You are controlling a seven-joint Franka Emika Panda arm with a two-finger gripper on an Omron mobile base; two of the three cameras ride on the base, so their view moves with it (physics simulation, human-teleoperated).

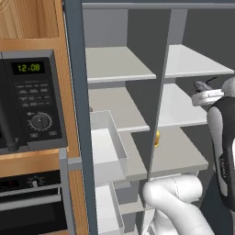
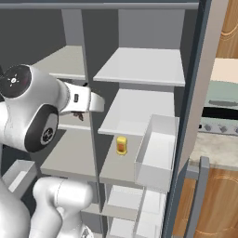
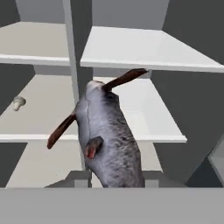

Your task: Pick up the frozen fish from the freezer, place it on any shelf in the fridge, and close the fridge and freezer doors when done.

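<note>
One hand [image 3: 111, 181] pinching one frozen fish [image 3: 109, 140], one yellow jar [image 2: 122, 145] on shelf

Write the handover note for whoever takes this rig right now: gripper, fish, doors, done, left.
Gripper: shut on the frozen fish, held in front of the open shelves.
Yellow jar sits on a lower fridge shelf.
Done: fish picked up.
Left: set it on a fridge shelf such as the top shelf, release, close both doors.
</note>
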